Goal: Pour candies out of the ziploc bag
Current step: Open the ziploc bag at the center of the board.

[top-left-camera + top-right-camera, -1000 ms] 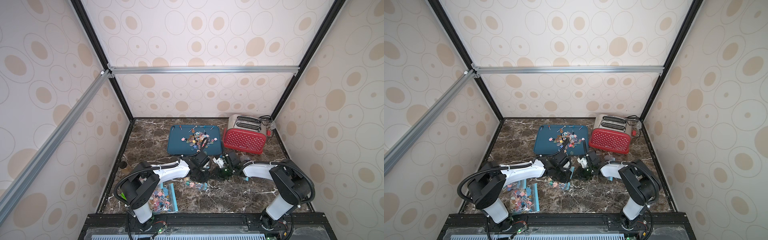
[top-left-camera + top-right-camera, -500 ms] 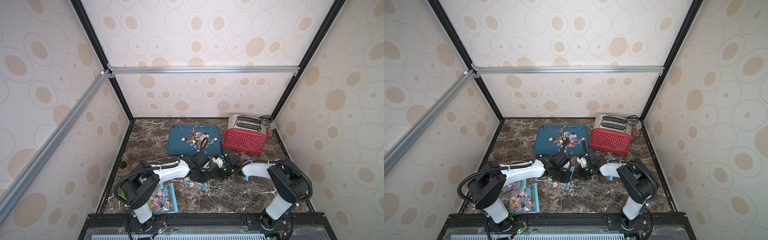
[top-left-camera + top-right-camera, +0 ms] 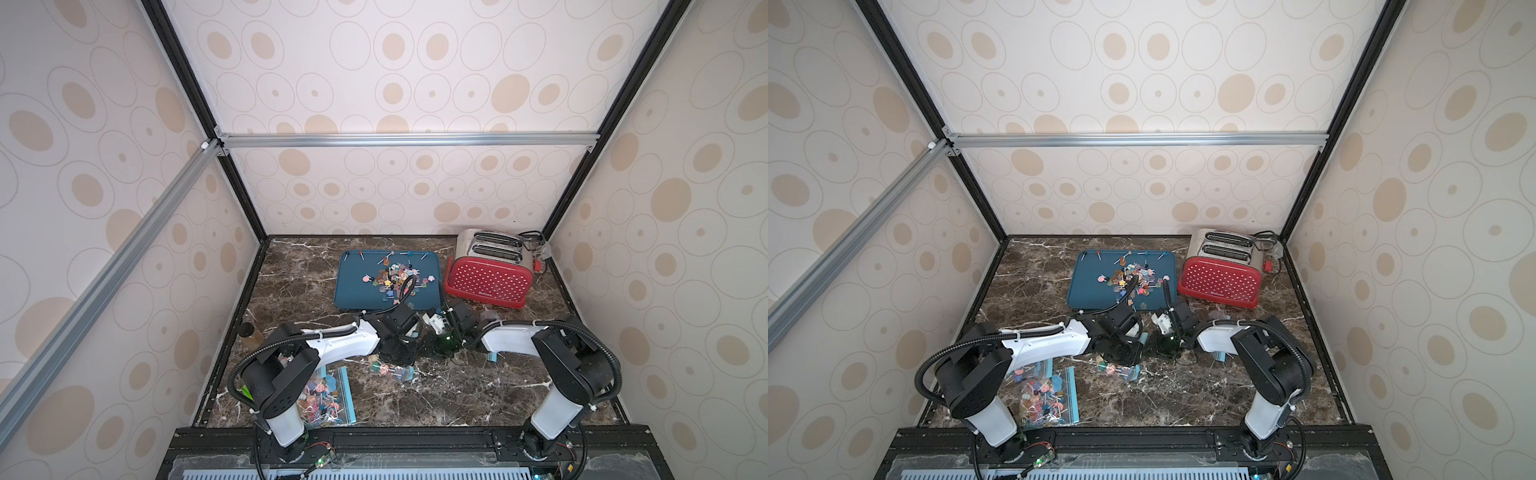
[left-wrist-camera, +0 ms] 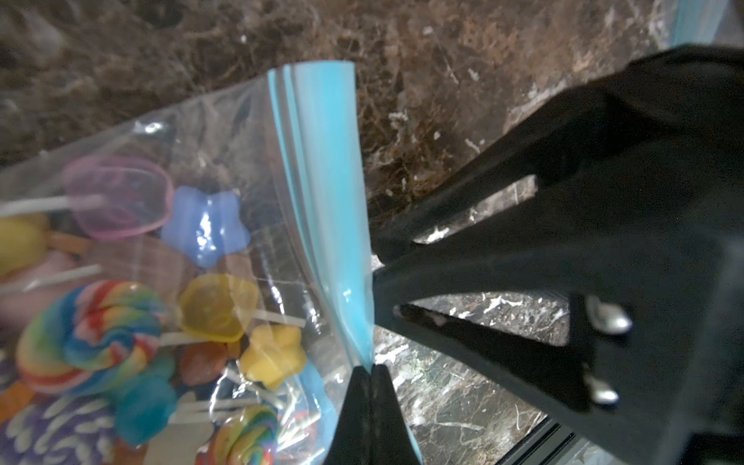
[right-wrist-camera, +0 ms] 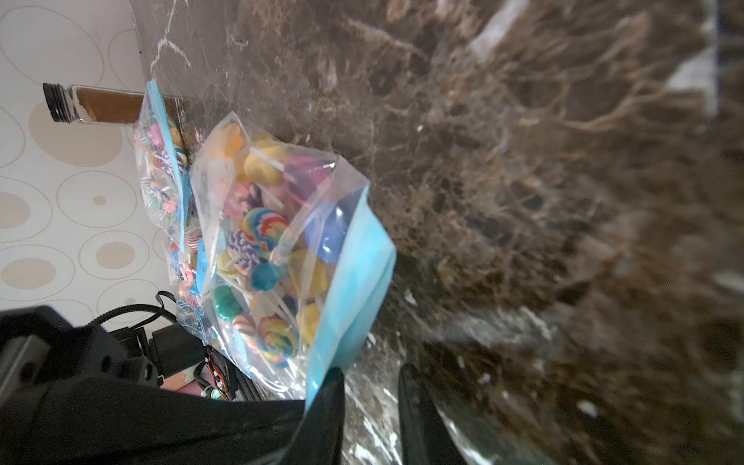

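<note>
Marble tabletop (image 3: pixel 457 395) | left hand (image 4: pixel 370 368) clamped on ziploc bag (image 4: pixel 225 133) seal | right hand (image 5: pixel 371 374) apart beside it

We look into a robotics test cell dressed up as a kitchen corner. In both top views, panels of circle-print wallpaper (image 3: pixel 395 62) hang on a frame of black posts (image 3: pixel 199 112) and bare aluminium rails (image 3: pixel 407 139). Along the bottom of the frame, the left arm (image 3: pixel 345 343) and right arm (image 3: pixel 511 340) rise from a black base rail (image 3: pixel 415 439) with exposed wiring. The marble-look tabletop (image 3: pixel 457 390) carries a red polka-dot toaster (image 3: pixel 486 278) right of centre, with a teal tray (image 3: pixel 353 291) just beside it.
</note>
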